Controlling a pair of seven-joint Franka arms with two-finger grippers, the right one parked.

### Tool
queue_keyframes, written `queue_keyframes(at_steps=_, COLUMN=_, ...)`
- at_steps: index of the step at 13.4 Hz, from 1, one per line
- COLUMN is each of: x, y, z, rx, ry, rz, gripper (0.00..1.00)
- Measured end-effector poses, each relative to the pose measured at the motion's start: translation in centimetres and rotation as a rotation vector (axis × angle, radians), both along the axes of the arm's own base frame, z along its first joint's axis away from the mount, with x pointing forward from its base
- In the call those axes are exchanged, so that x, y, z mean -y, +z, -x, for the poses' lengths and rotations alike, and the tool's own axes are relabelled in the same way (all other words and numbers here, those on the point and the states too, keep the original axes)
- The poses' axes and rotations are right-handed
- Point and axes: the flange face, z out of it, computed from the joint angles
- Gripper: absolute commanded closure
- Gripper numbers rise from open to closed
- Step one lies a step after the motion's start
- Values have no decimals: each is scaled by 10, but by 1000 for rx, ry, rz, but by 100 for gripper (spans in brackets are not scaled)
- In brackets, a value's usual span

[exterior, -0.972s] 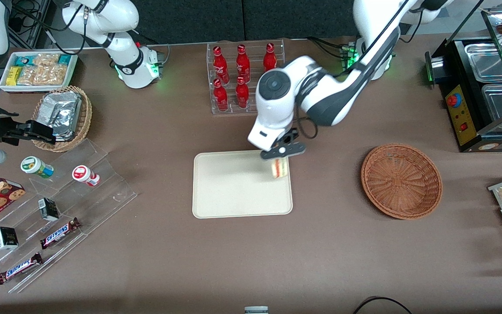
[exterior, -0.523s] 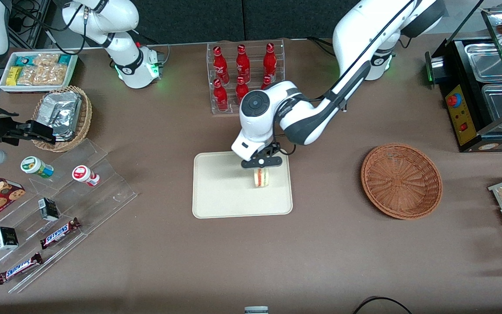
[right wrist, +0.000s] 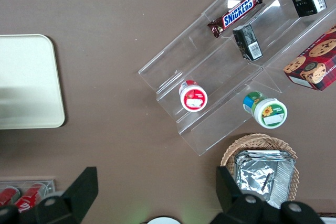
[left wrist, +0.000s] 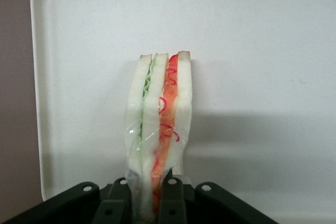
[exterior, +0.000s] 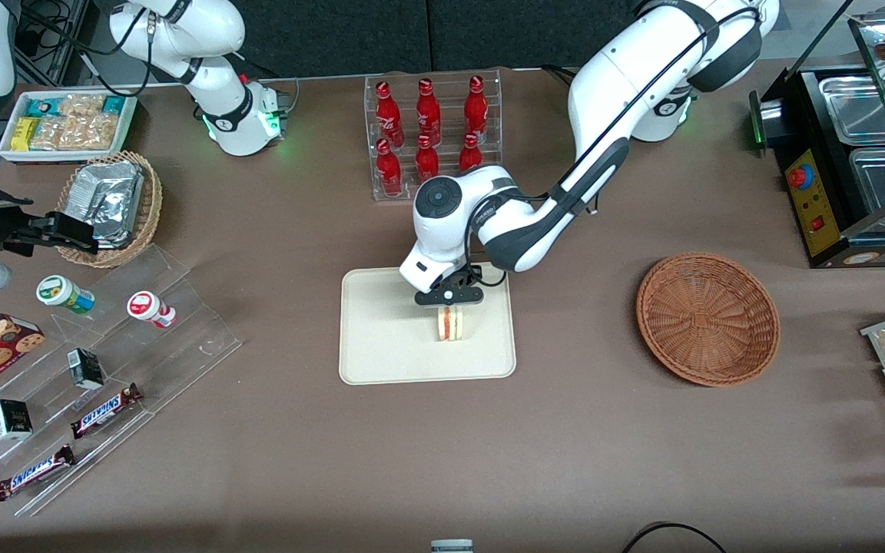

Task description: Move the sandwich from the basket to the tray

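The sandwich [exterior: 451, 323] is held over the tray [exterior: 381, 353], pinched by the gripper [exterior: 448, 298] at one end so that most of its length hangs free below the fingers [left wrist: 170, 198]. In the wrist view the two fingers are seen closed against the outer bread faces, one on each side, with the clear wrap bunched between them. The grip is judged to have been taken across the flat faces because these give the pads broad, parallel surfaces; a grip on the cut edge would crush the red and green filling.

The sandwich is carried on edge, filling stripe toward the front camera, its free end low over the tray's bare surface; whether it is touching the tray cannot be told from either view. It sits over the half of the tray nearer the basket [exterior: 707, 319], inside the rim.

The basket is noted empty, well apart from the tray, toward the working arm's end of the table. The rack of red bottles [exterior: 427, 134] stands close by the arm's wrist, farther from the front camera than the tray.

Judgement: transfer nearly complete; lowering and release are outstanding. On release the narrow upright wedge is likely to stay standing.
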Motion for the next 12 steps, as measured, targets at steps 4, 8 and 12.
queue_keyframes(at_steps=4, x=-1, y=-7, z=-1, rx=4, ry=3, rz=-9, gripper=68)
queue_keyframes(at_steps=8, x=-1, y=-7, z=-2, rx=16, ry=-3, rz=-15, gripper=1)
queue_keyframes(at_steps=12, x=-3, y=17, z=-17, rx=39, ry=26, rz=-23, gripper=1)
